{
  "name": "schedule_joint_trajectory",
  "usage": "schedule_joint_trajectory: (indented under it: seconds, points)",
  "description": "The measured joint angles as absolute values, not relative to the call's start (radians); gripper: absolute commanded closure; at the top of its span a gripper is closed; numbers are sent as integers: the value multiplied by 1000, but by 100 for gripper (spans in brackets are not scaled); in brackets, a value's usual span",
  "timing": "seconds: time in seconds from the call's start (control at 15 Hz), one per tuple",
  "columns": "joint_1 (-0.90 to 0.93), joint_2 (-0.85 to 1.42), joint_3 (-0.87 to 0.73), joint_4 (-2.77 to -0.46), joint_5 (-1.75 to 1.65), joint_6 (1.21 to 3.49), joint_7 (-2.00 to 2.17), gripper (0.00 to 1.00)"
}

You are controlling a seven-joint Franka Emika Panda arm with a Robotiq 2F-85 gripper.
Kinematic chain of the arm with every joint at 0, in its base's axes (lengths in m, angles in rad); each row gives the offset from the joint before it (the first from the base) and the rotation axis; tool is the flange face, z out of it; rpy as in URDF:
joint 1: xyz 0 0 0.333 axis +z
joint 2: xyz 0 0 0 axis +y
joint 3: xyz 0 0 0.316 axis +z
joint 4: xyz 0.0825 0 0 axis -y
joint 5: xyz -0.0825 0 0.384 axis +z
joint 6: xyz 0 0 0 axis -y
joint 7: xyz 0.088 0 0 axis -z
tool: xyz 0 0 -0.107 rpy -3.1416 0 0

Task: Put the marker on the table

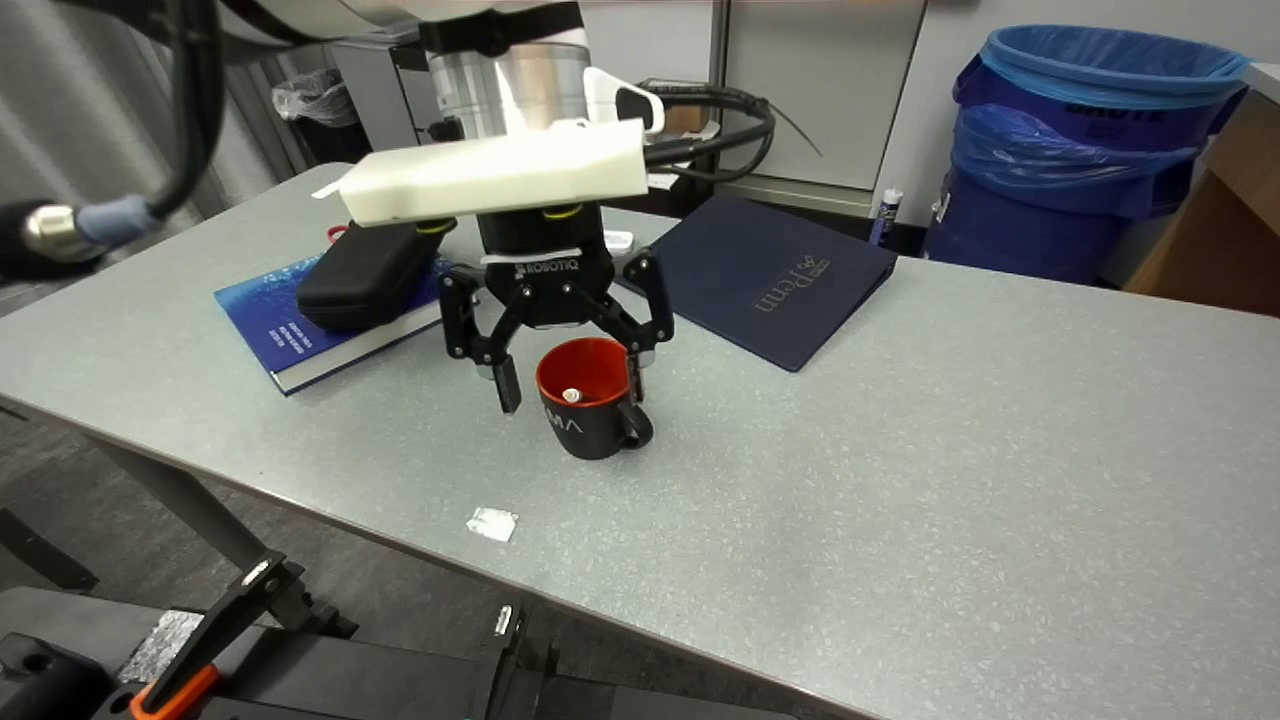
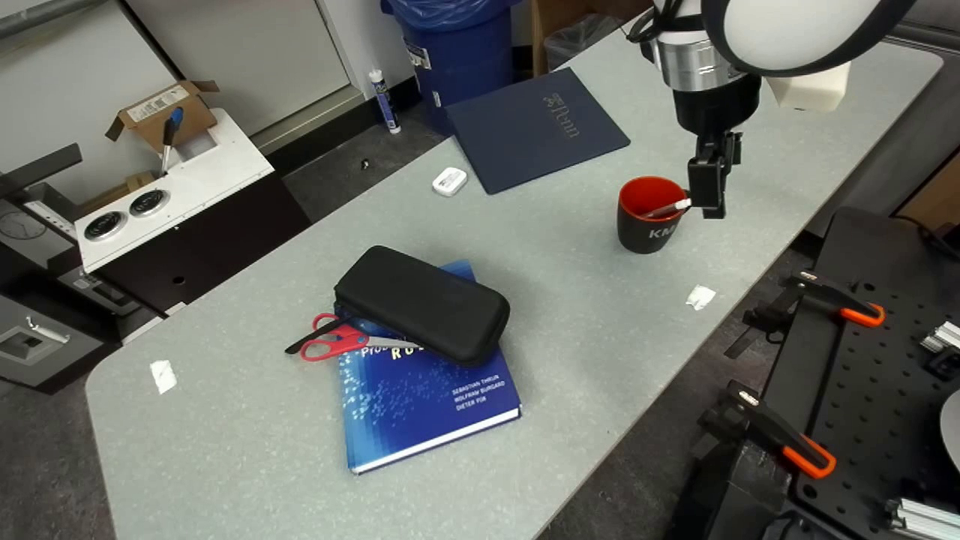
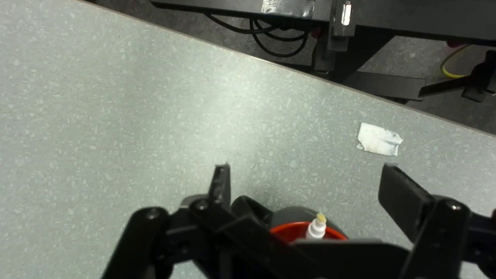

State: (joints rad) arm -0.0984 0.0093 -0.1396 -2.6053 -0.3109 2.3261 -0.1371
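Hand (image 1: 573,395) released, fingers (image 3: 405,203) parted wide, pointing down above counter (image 1: 950,480). Marker (image 2: 667,210) near fingers, leaning inside mug (image 2: 639,231), white end at rim; in wrist view, white end shows between fingers. Mug black outside, red inside, upright, just beside fingers; whether finger touches it, cannot tell. White scrap (image 3: 378,141) near hand, by counter edge. Farther from hand: dark blue folder (image 2: 536,127); blue book (image 2: 420,420), black case (image 2: 424,304) on it, red-handled scissors (image 2: 330,343) partly on book.
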Motion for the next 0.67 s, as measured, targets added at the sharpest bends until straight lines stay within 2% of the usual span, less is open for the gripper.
schedule_joint_trajectory:
  seconds: [0.07,0.13,0.27,0.67]
  points:
    - [-98,19,-140,-2599,-310,2329,-137,2]
    - [-98,29,-140,-2593,-309,2334,-137,25]
    - [-98,49,-139,-2579,-303,2337,-139,29]
    - [-98,110,-136,-2537,-250,2337,-180,74]
